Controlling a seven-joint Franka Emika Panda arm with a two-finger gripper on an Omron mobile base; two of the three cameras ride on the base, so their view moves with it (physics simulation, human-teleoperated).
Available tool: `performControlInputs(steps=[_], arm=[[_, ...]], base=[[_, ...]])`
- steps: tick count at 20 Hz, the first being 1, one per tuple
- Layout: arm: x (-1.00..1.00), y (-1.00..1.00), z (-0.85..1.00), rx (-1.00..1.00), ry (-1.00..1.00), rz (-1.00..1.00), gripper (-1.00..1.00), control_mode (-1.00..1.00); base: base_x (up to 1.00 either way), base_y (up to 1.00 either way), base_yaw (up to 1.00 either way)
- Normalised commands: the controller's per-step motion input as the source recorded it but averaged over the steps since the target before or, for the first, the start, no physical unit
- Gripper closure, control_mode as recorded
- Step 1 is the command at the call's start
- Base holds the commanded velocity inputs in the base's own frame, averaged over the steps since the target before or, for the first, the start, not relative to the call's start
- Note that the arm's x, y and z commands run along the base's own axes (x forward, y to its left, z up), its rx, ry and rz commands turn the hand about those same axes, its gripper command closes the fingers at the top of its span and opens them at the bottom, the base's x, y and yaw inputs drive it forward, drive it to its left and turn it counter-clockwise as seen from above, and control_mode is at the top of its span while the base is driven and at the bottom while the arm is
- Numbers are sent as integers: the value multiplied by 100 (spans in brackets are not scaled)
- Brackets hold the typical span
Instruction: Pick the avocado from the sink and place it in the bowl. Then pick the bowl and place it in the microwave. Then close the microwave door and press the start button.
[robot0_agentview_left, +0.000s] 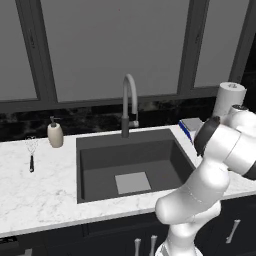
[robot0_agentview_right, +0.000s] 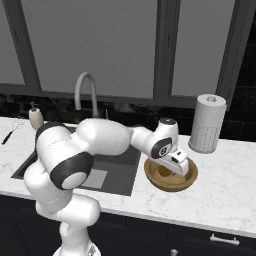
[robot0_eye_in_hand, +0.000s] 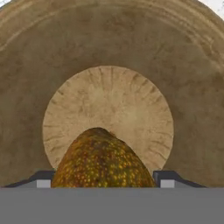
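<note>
My gripper hangs just over the wide wood-brown bowl, which stands on the counter right of the sink. In the hand view the speckled orange-brown avocado sits between the two dark fingertips, which press against its sides. Below it lies the bowl's tan round floor inside its brown wall. The gripper is shut on the avocado. From the left base view the dark grey sink holds only its lighter square, and my arm blocks the bowl.
A curved grey faucet stands behind the sink. A soap dispenser and a whisk are on the counter to the left. A paper towel roll stands behind the bowl to its right. Dark-framed windows back the counter.
</note>
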Motion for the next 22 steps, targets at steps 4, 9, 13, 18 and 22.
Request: performControlInputs(steps=[4,9,13,18,22], arm=[[30,-19,-47,0,5,0,100,-100],[25,-4,-32,0,2,0,-100,-100],[1,-11,-4,0,0,0,-100,-100],[-33,7,33,0,0,0,-100,-100],[-24,53,58,0,0,0,-100,-100]], base=[[0,0,0],[0,0,0],[0,0,0],[0,0,0],[0,0,0]])
